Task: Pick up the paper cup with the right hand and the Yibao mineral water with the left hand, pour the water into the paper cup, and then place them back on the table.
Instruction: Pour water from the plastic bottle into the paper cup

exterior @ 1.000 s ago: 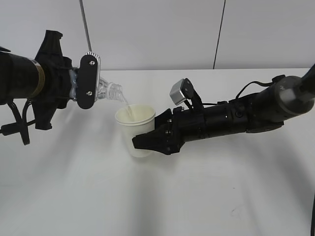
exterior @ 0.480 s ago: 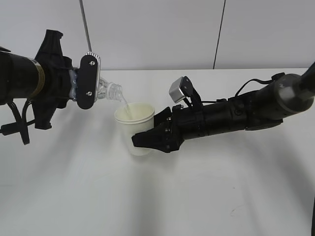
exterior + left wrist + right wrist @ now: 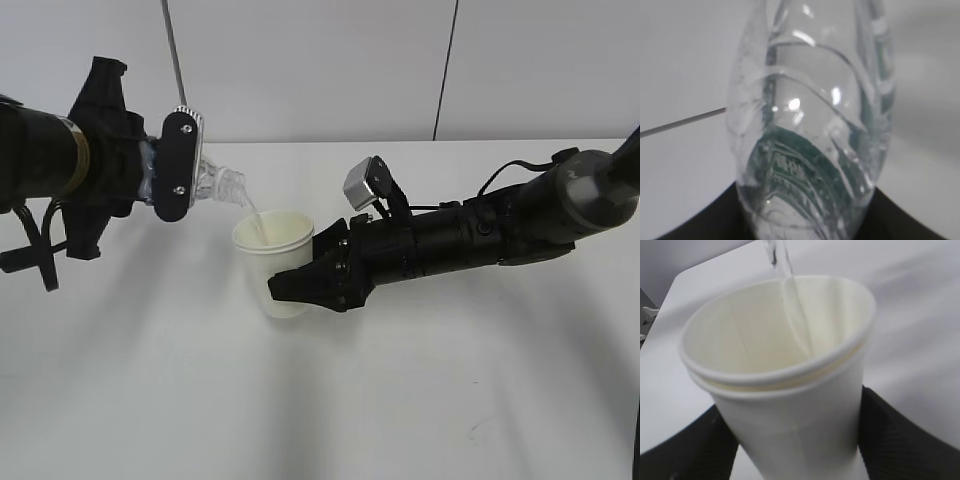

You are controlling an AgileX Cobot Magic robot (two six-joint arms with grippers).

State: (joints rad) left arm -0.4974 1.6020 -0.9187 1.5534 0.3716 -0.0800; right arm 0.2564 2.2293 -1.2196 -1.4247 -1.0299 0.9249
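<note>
My left gripper (image 3: 172, 165) is shut on the Yibao mineral water bottle (image 3: 215, 187), which lies tilted with its neck pointing right and down. A thin stream of water runs from the neck into the paper cup (image 3: 273, 232). In the left wrist view the clear ribbed bottle (image 3: 810, 125) with its green label fills the frame. My right gripper (image 3: 300, 285) is shut on the cream-white cup and holds it just under the bottle's mouth. In the right wrist view the cup (image 3: 790, 390) sits between the black fingers (image 3: 905, 435), and water falls inside it.
The white table (image 3: 330, 400) spreads out below both arms. Black cables trail from the right arm (image 3: 520, 225) at the right. A grey wall stands behind the table.
Almost nothing has moved. The cup has stayed in place, and the water keeps running from the bottle into it.
</note>
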